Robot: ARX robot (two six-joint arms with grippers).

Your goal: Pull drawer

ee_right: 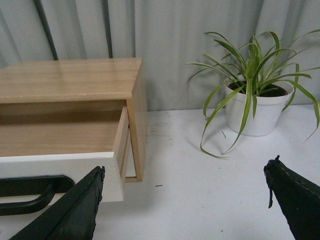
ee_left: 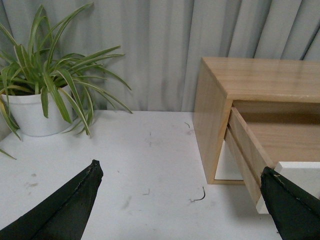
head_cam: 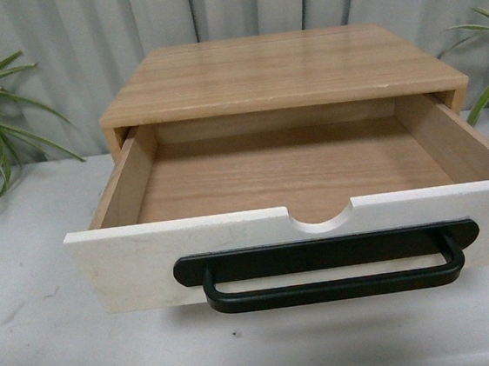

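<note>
The drawer (head_cam: 148,263) stands pulled far out of its light wood cabinet (head_cam: 281,70). Its white front carries a wide black bar handle (head_cam: 328,266) and a half-round notch in the top edge; the wooden inside holds nothing. No arm shows in the front view. In the left wrist view my left gripper (ee_left: 182,200) is open over the white table, off the cabinet's left side, with the drawer's front corner (ee_left: 300,172) by one finger. My right gripper (ee_right: 185,197) is open off the drawer's right end (ee_right: 60,167), with the handle's end (ee_right: 30,195) showing.
A potted spider plant (ee_left: 45,95) stands on the white table (head_cam: 43,344) left of the cabinet, another (ee_right: 252,95) to its right. A grey curtain (head_cam: 80,34) hangs behind everything.
</note>
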